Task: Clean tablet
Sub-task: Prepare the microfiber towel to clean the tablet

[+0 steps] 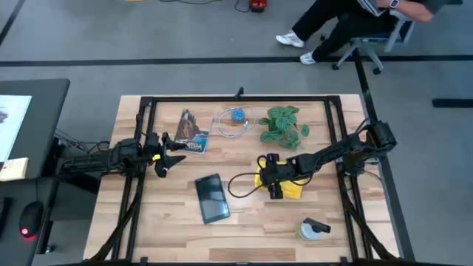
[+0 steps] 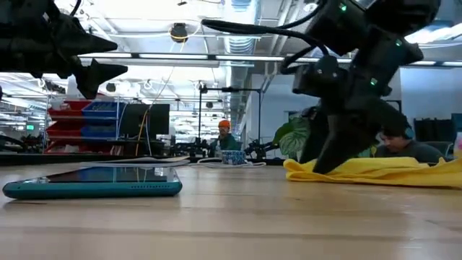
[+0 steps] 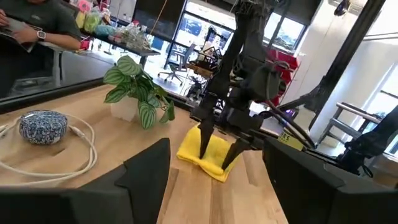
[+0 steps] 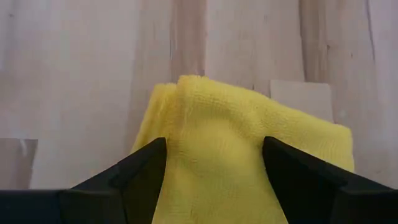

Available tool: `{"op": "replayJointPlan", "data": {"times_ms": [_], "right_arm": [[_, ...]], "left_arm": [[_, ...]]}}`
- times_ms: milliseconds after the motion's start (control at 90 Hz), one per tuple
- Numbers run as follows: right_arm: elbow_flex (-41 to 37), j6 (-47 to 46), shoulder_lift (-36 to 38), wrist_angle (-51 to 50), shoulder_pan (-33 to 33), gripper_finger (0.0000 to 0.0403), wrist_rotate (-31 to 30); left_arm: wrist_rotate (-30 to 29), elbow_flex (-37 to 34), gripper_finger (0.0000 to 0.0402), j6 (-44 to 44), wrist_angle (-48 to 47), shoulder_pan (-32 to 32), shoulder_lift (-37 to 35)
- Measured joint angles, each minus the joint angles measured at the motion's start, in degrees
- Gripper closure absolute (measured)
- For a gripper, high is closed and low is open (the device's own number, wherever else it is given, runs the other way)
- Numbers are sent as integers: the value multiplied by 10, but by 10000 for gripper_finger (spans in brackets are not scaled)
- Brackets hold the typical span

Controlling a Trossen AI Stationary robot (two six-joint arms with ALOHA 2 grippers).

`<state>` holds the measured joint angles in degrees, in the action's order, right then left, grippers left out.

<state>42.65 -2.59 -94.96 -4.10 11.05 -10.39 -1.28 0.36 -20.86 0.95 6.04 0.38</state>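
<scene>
Right hand [image 4: 211, 180] is down over the crumpled yellow cloth [image 4: 242, 143], fingers spread wide astride it, not closed on it. The thin black glossy-screened tablet [image 1: 212, 198] lies flat on the wooden desk [image 1: 244, 222], just beside. Left hand [image 1: 168, 157] hovers near, open and empty.

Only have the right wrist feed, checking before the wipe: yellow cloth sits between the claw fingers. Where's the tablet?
Observer: The tablet lies flat on the table, apart from the yellow cloth, on the left arm's side of it.
Operator: Right claw closed on the cloth?
Observer: No. The right claw is open, tips down at the cloth, straddling a fold.
Operator: Left arm in the way?
Observer: No. The left claw hangs open above the table, near the booklet.
</scene>
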Motion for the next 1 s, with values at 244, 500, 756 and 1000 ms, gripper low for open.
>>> {"op": "replayJointPlan", "data": {"times_ms": [244,500,756,1000], "right_arm": [[3,3,-63,45,6,172,-3],[-1,-91,-79,120,6,337,-2],[32,-80,-7,166,-13,392,62],[35,-60,39,289,-67,399,258]], "left_arm": [[0,0,167,0,0,0,0],[0,0,167,11,-1,0,0],[1,0,167,-1,-1,0,2],[13,0,169,112,14,-41,52]]}}
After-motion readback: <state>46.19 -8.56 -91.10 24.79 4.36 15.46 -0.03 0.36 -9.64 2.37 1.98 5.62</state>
